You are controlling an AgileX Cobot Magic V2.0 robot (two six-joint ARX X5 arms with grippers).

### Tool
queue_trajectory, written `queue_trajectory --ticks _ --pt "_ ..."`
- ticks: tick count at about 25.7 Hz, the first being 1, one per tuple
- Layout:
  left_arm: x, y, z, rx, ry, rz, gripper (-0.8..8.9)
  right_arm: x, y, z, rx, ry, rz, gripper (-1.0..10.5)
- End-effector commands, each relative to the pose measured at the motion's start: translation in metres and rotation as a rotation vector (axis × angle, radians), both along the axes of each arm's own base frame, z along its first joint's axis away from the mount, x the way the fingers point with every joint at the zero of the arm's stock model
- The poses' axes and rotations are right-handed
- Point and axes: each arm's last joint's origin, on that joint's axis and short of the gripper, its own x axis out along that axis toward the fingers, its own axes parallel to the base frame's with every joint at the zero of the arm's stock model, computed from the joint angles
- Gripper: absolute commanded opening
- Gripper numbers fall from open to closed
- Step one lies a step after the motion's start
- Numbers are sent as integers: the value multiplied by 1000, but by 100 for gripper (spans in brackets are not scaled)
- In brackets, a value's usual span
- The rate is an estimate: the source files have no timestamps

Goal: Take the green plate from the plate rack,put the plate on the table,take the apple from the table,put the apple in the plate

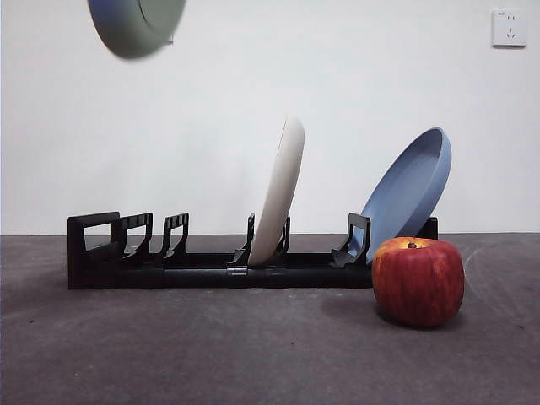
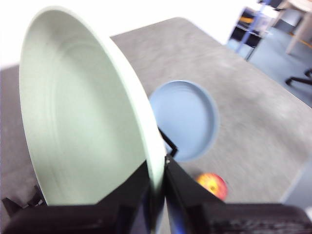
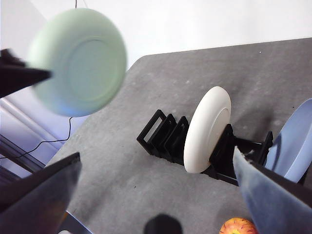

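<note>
green plate (image 2: 87,112) up in the air, well clear of the plate rack (image 1: 211,266), pinched at the rim by the left gripper (image 2: 157,190). looks stiff, smooth and probably slippery, so worth gripping deep on the rim. right gripper (image 3: 156,195) spread wide, holding nothing.

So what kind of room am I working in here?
Probably a lab or office test room, not a kitchen: bare white wall with a socket, plain grey table, and office chairs on a blue floor.

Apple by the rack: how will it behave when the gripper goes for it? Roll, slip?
The apple is round and stands free on the table, so a sideways nudge would probably roll it. Its skin looks smooth and glossy, so the jaws may slip unless they close across its widest part. It looks firm, so it is unlikely to deform.
</note>
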Motion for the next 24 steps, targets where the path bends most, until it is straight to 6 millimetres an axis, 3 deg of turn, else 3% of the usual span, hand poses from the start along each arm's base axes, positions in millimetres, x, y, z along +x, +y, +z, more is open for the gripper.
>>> queue_trajectory --ticks 1,7,13,20,24 --pt "-32 7 8 51 -59 -34 -12 -1 0 0 0 4 3 594" --pt "-79 20 6 168 -16 -4 -12 -1 0 -1 1 18 6 594" --pt "-108 26 3 189 10 -47 -9 -2 0 -1 1 20 6 594" --pt "-118 16 -1 197 19 -87 -9 -2 0 -1 1 25 6 594" --pt "-114 -2 -27 281 79 -69 -9 -2 0 -2 0 37 6 593"
